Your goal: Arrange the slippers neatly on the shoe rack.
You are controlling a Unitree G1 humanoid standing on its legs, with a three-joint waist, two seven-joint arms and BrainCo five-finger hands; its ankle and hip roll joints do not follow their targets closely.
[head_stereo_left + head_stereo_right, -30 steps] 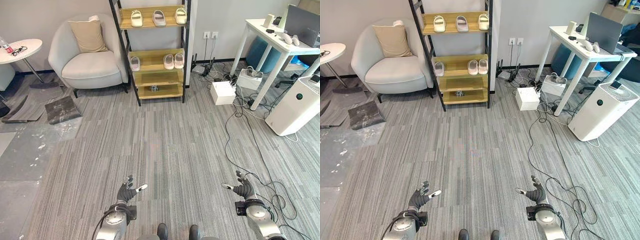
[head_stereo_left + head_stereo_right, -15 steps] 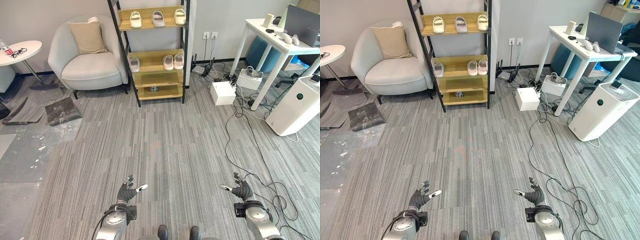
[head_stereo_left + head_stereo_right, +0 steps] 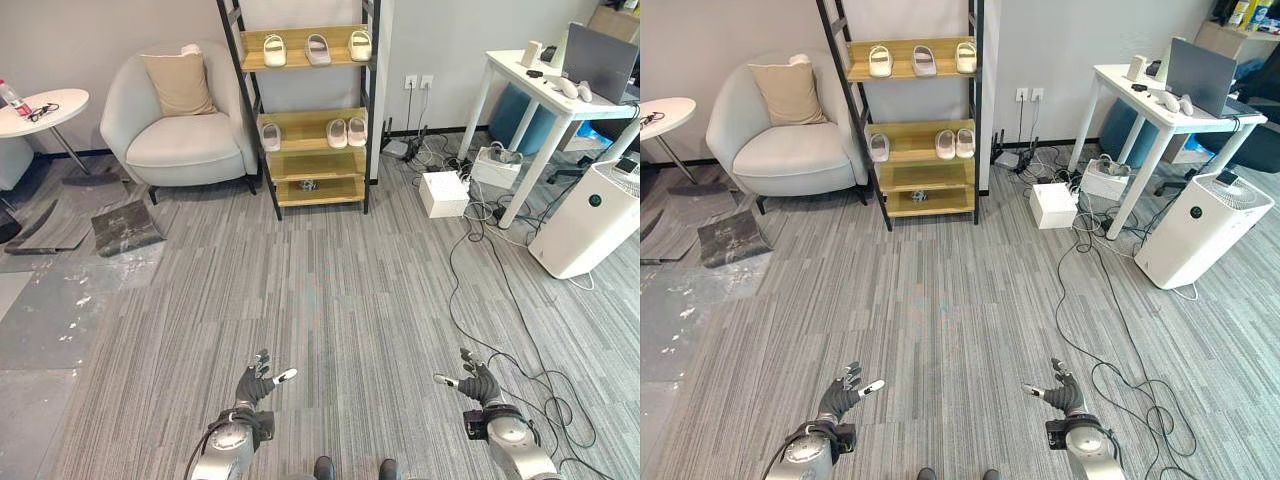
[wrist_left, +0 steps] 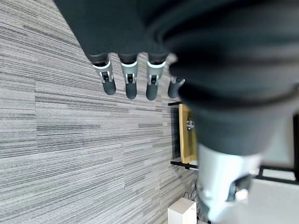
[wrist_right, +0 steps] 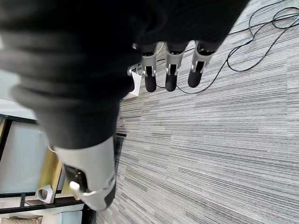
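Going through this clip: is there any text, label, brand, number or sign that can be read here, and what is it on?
None can be read.
Bottle on the round side table: its label is too small to make out.
Air purifier: round front panel, no legible marks.
White box on the floor: no print visible.
Slippers and shoe rack: no visible print.

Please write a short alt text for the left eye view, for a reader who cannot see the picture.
A wooden shoe rack stands across a grey carpet, with three slippers on its top shelf and three on the shelf below. The left robot hand and right robot hand are open and empty, low in the foreground. A grey armchair stands beside the rack.
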